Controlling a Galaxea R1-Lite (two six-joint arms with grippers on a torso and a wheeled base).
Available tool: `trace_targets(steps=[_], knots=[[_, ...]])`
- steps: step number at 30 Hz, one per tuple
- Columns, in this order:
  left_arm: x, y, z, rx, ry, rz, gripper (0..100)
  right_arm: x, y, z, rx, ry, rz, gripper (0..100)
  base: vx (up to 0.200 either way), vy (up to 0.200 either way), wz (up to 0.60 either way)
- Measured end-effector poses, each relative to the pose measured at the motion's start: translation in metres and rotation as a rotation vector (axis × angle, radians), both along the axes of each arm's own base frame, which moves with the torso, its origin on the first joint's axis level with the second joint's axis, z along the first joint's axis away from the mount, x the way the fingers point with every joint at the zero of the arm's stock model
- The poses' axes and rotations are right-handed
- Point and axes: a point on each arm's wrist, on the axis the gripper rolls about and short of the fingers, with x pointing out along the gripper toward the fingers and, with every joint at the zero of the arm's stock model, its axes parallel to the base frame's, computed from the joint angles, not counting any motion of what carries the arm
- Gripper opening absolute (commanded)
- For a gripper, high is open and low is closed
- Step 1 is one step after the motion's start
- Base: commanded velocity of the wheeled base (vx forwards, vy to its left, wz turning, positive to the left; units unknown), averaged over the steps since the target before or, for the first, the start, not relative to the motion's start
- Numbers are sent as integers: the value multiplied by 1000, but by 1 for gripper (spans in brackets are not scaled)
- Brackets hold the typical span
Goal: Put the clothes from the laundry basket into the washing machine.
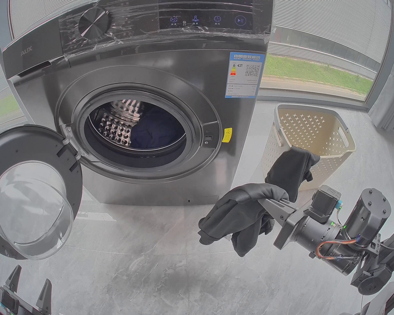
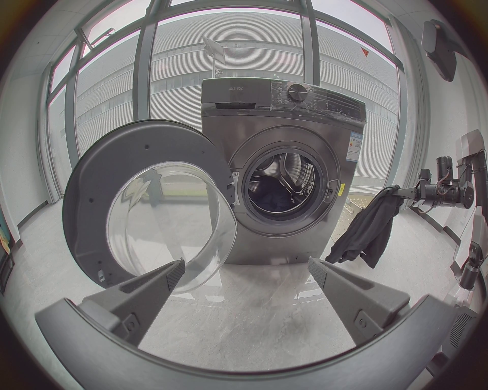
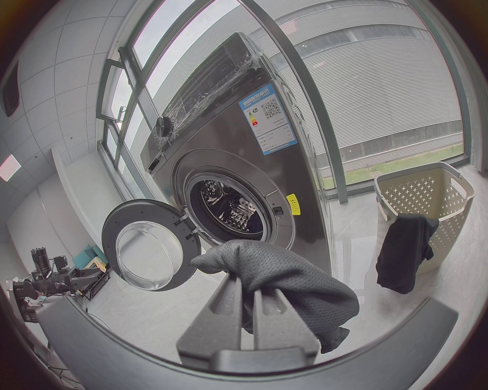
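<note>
Grey marbled floor tiles (image 1: pixel 164 262) are laid across the lower half of the frame. A window (image 1: pixel 324 53) is set at upper right; a grass strip (image 1: pixel 320 74) and a grey ribbed building facade (image 1: pixel 328 16) are seen through it. White ceiling tiles (image 3: pixel 56 61) and a dark wall-mounted unit (image 2: pixel 439 48) are picked up by the wrist views.

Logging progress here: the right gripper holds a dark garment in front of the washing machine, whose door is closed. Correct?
Not quite. In the head view the door of the washing machine stands open, drum exposed. The right gripper does hold the dark garment in front of it.
</note>
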Motion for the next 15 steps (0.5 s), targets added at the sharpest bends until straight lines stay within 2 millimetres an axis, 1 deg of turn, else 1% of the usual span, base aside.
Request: trace_targets(steps=[4, 15], knots=[[0, 0, 0, 0, 0, 0, 100, 0, 0, 0, -1, 1, 0, 0, 0, 0, 0], [0, 0, 0, 0, 0, 0, 100, 0, -1, -1, -3, 3, -3, 0, 0, 200, 0]])
